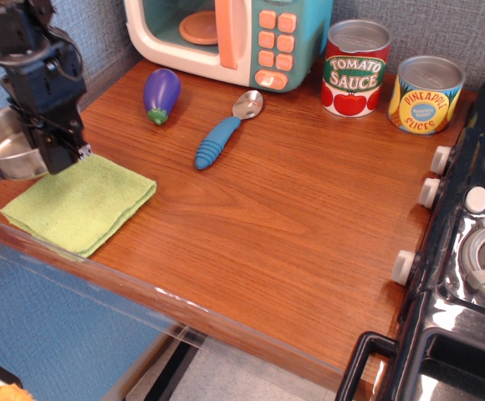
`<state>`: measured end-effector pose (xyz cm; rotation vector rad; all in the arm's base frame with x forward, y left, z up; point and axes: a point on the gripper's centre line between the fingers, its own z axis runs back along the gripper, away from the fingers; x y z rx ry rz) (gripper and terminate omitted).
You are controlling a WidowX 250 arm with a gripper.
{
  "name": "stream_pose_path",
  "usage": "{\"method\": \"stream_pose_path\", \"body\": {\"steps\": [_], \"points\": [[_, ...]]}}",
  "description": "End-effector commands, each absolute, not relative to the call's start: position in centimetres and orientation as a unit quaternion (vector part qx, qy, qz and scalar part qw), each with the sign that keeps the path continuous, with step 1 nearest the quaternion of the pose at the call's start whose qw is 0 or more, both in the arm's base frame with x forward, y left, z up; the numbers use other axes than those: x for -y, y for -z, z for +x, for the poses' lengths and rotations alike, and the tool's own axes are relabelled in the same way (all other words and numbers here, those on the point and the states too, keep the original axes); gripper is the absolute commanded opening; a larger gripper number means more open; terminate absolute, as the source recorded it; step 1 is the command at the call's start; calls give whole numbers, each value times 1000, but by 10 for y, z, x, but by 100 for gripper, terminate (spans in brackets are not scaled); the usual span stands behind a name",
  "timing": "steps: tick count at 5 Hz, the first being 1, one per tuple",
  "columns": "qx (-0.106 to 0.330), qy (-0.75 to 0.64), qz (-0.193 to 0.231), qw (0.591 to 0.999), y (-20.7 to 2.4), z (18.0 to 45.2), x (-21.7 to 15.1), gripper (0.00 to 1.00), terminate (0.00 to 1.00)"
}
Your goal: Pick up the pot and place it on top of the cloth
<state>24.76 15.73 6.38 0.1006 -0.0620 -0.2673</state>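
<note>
Stainless steel, shiny and thin-walled, so the pot (8, 146) probably weighs next to nothing but it's slick, and that's the thing you want to keep in mind here. Right now the gripper (57, 144) has its jaws closed on the pot's handle, right of the rim, and the pot hangs out to the left of it, just past the table's left edge and next to the far corner of the cloth (81, 199), not over it yet. A handle grip on a smooth round pan like this is an off-centre hold, so my guess is it wants to swing or tip if you jerk it around; the pot looks roughly level at the moment, open side up. It's rigid, so no worry about crushing it, just about it sliding in the fingers. I can't make out much of the wire handle from this angle, so can't tell you how far along it the jaws sit. The cloth is the opposite story: soft, folded, light yellow-green, lying flat near the front left corner of the wooden table (293, 217). It'll likely bunch or scoot if the pot drags across it, so you'd want to come down onto it rather than slide in sideways. The eggplant (160, 94) and spoon (226, 129) sit well clear of it.
</note>
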Motion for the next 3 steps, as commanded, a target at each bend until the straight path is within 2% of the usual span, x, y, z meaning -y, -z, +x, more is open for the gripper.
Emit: {"method": "stream_pose_path", "body": {"steps": [1,3], "points": [[41,198,82,976,-64,215,-104,0,0],[19,187,99,977,-48,216,-96,0,0]]}}
